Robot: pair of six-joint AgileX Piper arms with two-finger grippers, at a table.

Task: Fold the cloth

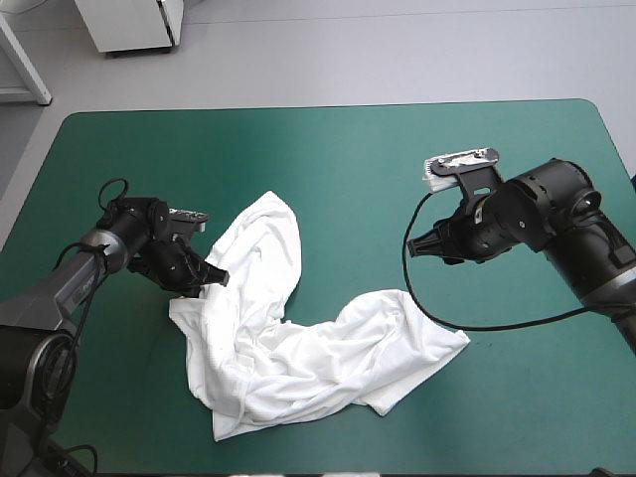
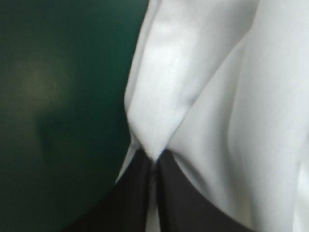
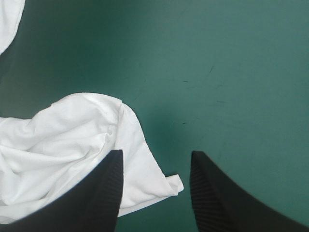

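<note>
One crumpled white T-shirt [image 1: 298, 348] lies on the teal-green counter [image 1: 328, 159], left of centre and toward the near edge. The left hand [image 1: 215, 277] is pressed together, pinching a fold at its left edge. The right hand [image 1: 411, 248] hangs spread by its right corner.

High view: my camera above and behind the robot, facing forward and down, whole table [image 1: 328, 139] in frame. Left wrist view: hard up against the T-shirt [image 2: 217, 96]. Right wrist view: I look from farther back, down at the table. All share the T-shirt.
</note>
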